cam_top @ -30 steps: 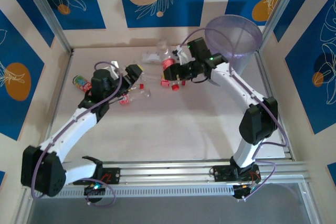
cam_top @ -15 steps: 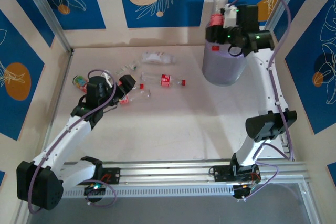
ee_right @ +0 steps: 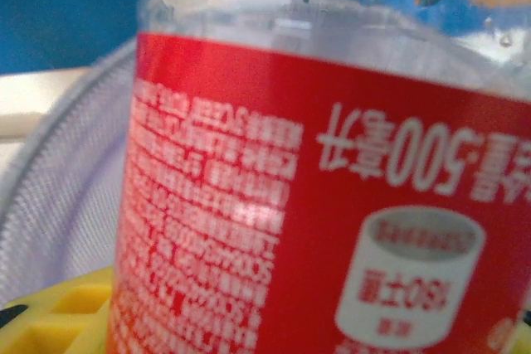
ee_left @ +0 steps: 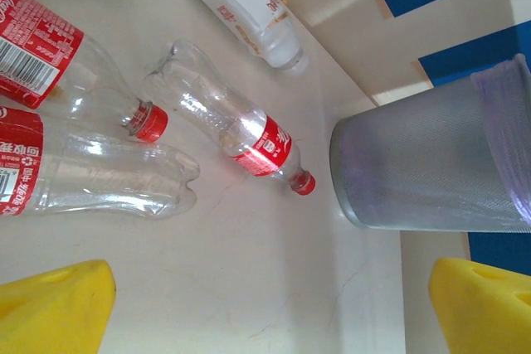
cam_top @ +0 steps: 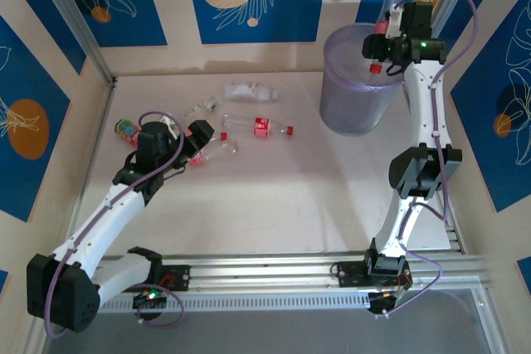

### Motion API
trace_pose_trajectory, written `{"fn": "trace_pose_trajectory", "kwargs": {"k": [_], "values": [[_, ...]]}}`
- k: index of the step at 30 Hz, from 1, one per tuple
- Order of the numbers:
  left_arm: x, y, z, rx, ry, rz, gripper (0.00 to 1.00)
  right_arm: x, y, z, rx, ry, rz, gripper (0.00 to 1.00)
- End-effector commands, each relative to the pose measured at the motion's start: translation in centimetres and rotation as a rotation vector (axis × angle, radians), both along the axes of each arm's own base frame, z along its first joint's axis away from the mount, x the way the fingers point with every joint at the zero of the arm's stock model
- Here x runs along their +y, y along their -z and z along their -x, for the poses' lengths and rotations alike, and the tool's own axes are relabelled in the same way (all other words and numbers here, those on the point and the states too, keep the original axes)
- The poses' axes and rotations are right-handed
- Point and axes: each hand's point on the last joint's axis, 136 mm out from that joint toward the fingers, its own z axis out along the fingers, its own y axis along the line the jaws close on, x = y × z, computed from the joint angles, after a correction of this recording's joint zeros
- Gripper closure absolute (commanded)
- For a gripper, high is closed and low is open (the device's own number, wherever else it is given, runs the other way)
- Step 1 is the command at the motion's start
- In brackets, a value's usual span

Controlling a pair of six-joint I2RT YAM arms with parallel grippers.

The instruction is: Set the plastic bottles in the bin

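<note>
You see a translucent pale-purple bin (cam_top: 353, 104) on an off-white surface (cam_top: 290, 196). The clear bottles (ee_left: 249, 134) lying there wear red labels and caps; the far bottle (ee_left: 242, 2) has a whitish label. The raised bottle (ee_right: 332, 205) has a red label with white print. The blue walls (cam_top: 290, 14) carry white leaf outlines.

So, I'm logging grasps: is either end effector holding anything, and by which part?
The right end effector holds a red-labelled bottle by its labelled middle, above the bin. The left end effector is open, holding nothing.
</note>
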Motion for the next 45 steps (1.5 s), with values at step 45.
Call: {"fn": "trace_pose_trajectory", "kwargs": {"k": [45], "values": [[8.2, 5.0, -1.0, 0.140, -0.146, -0.286, 0.03, 1.3, -3.1, 1.0, -0.090, -0.072, 0.037, 0.17]]}}
